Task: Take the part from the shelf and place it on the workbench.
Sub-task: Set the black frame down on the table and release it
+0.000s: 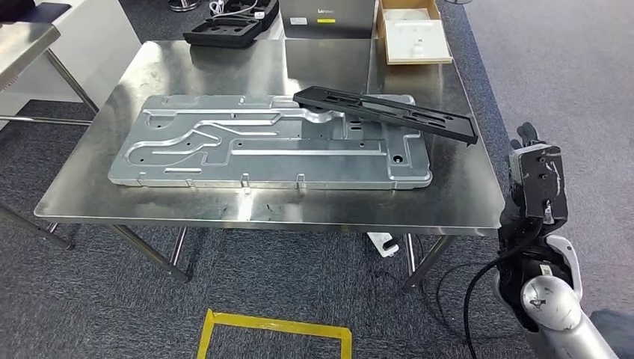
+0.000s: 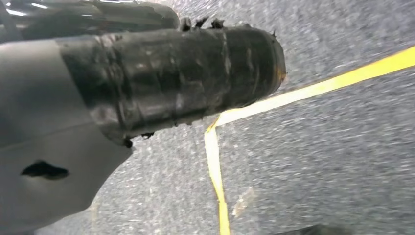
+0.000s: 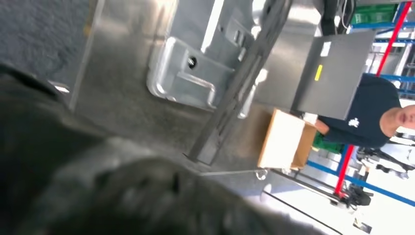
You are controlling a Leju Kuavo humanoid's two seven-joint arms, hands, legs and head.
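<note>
Black part lying slantwise across silver panel on workbench, right hand apart beside edge, finger state unclear

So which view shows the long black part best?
The head view: the long black part shows end to end, lying across the silver panel. The right wrist view shows it blurred. The left wrist view faces carpet and yellow tape.

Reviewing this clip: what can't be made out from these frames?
- Right hand: head view shows its back, right wrist view blurs it; fingers unreadable.
- Left hand: left wrist view shows its dark taped cover; fingers unclear.
- Long black plastic frame part on the silver stamped metal panel: its far end is blurred in the right wrist view.
</note>
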